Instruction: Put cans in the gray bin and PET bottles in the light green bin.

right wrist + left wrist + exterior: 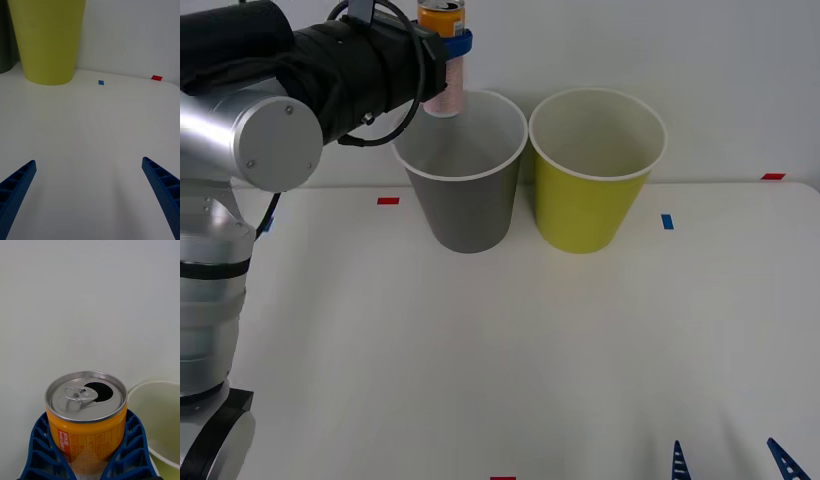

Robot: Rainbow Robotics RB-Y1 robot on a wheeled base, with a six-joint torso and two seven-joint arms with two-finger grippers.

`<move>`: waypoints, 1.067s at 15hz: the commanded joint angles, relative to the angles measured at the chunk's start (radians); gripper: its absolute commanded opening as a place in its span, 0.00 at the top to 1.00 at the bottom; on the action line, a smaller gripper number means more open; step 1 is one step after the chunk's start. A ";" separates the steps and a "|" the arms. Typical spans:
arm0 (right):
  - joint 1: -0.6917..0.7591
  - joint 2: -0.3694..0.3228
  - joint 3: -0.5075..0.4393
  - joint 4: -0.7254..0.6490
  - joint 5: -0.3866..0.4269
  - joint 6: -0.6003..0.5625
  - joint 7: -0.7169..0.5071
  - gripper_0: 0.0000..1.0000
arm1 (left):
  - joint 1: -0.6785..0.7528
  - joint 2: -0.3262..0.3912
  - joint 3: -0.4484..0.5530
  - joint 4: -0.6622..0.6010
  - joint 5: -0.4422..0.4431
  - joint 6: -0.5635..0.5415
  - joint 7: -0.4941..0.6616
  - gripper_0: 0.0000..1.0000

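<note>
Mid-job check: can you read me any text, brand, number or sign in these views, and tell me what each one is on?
Orange can, held in the left claw above the gray bin: red vertical print reading "80 kcal", and a table of fine print on its side that is too small and blurred to read.
Gray bin, light green bin: no text.
Red tape marks and blue tape marks on the table: plain, no writing.

Your left gripper (pixel 448 45) is raised above the table's far edge, fingers clamped on a load; your right gripper (pixel 730 462) rests low at the near edge, fingers spread.
</note>
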State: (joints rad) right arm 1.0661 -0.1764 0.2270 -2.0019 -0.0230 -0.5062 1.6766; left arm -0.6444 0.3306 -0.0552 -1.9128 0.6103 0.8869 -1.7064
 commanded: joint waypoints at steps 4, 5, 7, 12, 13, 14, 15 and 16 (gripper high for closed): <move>0.000 0.000 0.000 0.000 0.000 0.000 0.000 0.02 | -0.003 -0.054 -0.069 0.124 -0.020 -0.174 -0.021 0.96; 0.000 0.000 0.000 0.000 0.000 0.000 0.000 0.02 | -0.003 -0.058 -0.074 0.132 -0.023 -0.181 -0.025 0.96; 0.000 0.000 0.000 0.000 0.000 0.000 0.000 0.02 | -0.003 -0.061 -0.075 0.140 -0.034 -0.183 -0.032 0.97; 0.000 0.000 0.000 0.000 0.000 0.000 0.000 0.02 | -0.001 -0.058 -0.074 0.146 -0.122 -0.183 -0.032 0.97; 0.000 0.000 0.000 0.000 0.000 0.000 0.000 0.02 | -0.001 -0.058 -0.071 0.146 -0.124 -0.183 -0.029 0.97; 0.000 0.000 0.000 0.000 0.000 0.000 0.000 0.02 | -0.001 -0.058 -0.071 0.146 -0.126 -0.183 -0.027 0.97; 0.000 0.000 0.000 0.000 0.000 0.000 0.000 0.02 | -0.001 -0.058 -0.071 0.146 -0.127 -0.183 -0.022 0.96; 0.000 0.000 0.000 0.000 0.000 0.000 0.000 0.02 | -0.001 -0.058 -0.071 0.149 -0.127 -0.183 -0.021 0.97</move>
State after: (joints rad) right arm 1.0661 -0.1764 0.2270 -2.0019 -0.0230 -0.5062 1.6766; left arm -0.6461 0.2729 -0.1260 -1.7664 0.4840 0.7041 -1.7302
